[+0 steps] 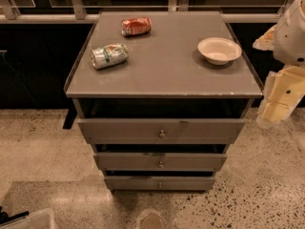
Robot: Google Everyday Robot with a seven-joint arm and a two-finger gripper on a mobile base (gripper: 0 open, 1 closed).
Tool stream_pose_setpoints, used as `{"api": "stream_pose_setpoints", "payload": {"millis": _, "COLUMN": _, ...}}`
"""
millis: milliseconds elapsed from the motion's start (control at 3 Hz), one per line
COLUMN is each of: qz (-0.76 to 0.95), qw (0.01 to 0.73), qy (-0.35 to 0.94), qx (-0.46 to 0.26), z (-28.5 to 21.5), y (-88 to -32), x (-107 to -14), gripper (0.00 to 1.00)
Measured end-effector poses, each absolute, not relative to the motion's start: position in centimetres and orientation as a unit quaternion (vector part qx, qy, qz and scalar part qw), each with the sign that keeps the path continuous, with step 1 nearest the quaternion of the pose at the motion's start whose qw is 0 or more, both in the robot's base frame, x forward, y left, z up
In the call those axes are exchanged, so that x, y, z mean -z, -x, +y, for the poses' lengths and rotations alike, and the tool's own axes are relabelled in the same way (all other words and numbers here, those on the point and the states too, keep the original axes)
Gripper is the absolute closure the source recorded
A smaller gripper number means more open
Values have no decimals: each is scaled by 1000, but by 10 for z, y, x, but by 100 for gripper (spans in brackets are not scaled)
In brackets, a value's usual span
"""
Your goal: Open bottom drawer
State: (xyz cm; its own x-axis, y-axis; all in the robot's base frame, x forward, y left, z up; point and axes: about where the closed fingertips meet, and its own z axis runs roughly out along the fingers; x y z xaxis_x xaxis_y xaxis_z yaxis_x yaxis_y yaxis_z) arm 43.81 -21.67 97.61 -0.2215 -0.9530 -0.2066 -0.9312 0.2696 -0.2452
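Reach is my concern: the pincer (279,99) hangs off to the right of the tabletop (162,75), well apart from the bottom drawer (159,181), and it is wide open. That drawer sits lowest of three, just above the floor (267,190), its tiny knob (159,185) centred, so I expect a low approach.
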Motion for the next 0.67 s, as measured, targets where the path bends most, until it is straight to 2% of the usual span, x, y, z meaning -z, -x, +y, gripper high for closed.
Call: {"api": "stream_pose_setpoints", "payload": {"millis": 667, "qz": 783, "qw": 172, "qy": 597, "qx": 40, "z": -219, "y": -436, "x": -977, "gripper": 0}}
